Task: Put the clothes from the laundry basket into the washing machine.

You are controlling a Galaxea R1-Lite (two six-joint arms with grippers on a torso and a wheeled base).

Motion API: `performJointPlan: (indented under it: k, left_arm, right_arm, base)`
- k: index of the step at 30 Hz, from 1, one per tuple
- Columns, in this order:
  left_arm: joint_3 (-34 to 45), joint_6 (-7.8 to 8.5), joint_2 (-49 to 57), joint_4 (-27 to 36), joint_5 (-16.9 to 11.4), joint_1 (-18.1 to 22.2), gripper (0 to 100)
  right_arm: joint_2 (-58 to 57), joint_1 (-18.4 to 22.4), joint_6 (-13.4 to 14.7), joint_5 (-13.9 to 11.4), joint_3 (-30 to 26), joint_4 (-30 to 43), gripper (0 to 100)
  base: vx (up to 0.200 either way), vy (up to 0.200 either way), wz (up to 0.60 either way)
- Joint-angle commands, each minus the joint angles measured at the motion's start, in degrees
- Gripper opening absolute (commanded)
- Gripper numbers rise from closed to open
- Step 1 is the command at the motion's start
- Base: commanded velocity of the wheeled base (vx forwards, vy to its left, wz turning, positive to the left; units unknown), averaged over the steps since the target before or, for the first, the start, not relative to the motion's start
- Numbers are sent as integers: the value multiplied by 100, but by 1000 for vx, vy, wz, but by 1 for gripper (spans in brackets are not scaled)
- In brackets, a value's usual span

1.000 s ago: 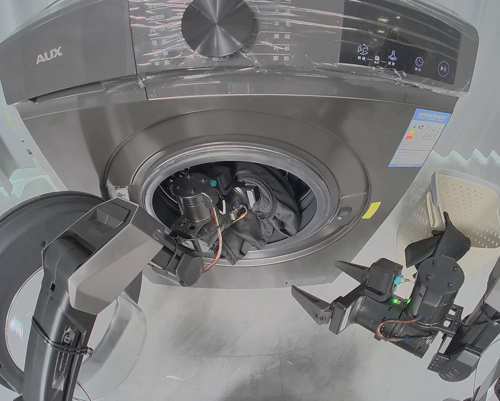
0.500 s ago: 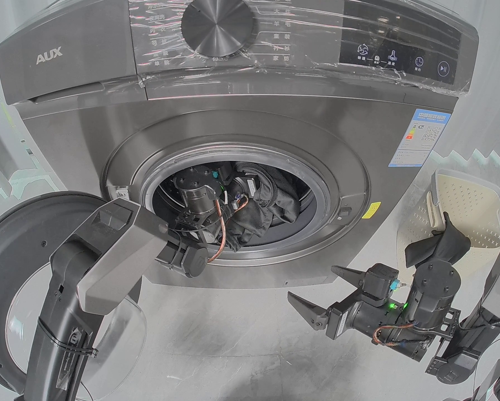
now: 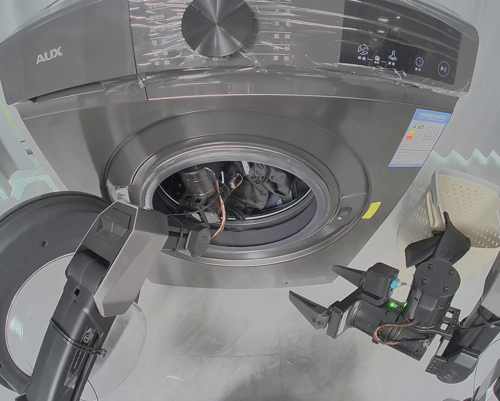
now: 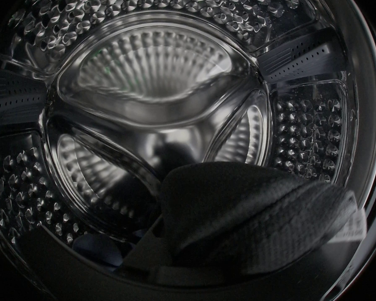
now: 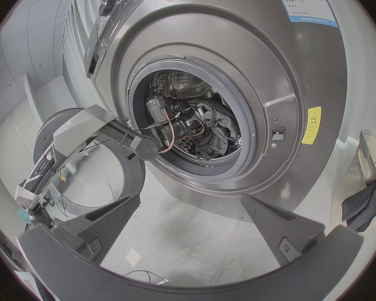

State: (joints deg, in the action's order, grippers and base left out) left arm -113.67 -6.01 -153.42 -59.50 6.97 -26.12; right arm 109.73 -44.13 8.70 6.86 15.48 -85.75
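Washing machine (image 3: 261,118) fills the scene ahead of you, its round door (image 3: 16,263) swung open to the left and its drum (image 4: 154,76) facing you. Laundry basket (image 3: 472,201), cream and perforated, stands on the right, just beside the machine's lower right corner.

Your left arm (image 3: 122,246) runs from near left through the door ring, and the left jaws sit inside the drum, past the rim. A dark garment (image 3: 264,187) is bunched right against them on their right side. It lies wholly inside the ring, with nothing trailing over the lip. From the left wrist it shows as a fold of knit cloth close in front, with a white label (image 4: 357,226) at one end. The left jaws still clench it.

Your right arm (image 3: 433,291) hangs low at near right, over the floor (image 3: 233,335) in front of the machine. The right jaws are spread wide and empty. They point left, away from the basket.

A second dark garment (image 3: 439,243) lies over the basket's near left rim, just behind the right wrist. Its long axis runs along the rim and one tail sticks up. Your next pick turns on this, I judge: that cloth lies behind and to the right of the right jaws. The right arm is much the nearer, so it must turn back toward the basket. The left arm is well apart, deep in the drum.
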Motion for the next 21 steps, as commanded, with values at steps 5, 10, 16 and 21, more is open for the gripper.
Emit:
performJointPlan:
  k: [5, 10, 16, 21]
  left_arm:
    - [73, -23, -4, 53, 76, -24, 100]
    - [1215, -41, 638, 325, 23, -112, 100]
    - [2472, -23, 1323, 958, -205, -200, 100]
    - [3140, 56, 1692, 1494, -240, -253, 100]
  right_arm:
    - [49, 10, 0, -1, 7, -3, 100]
    - [58, 10, 0, -1, 7, -3, 100]
    - [66, 1, 0, -1, 7, -3, 100]
    - [58, -17, 0, -1, 7, -3, 100]
  base:
    - [0, 0, 0]
    - [0, 0, 0]
    - [0, 0, 0]
    - [0, 0, 0]
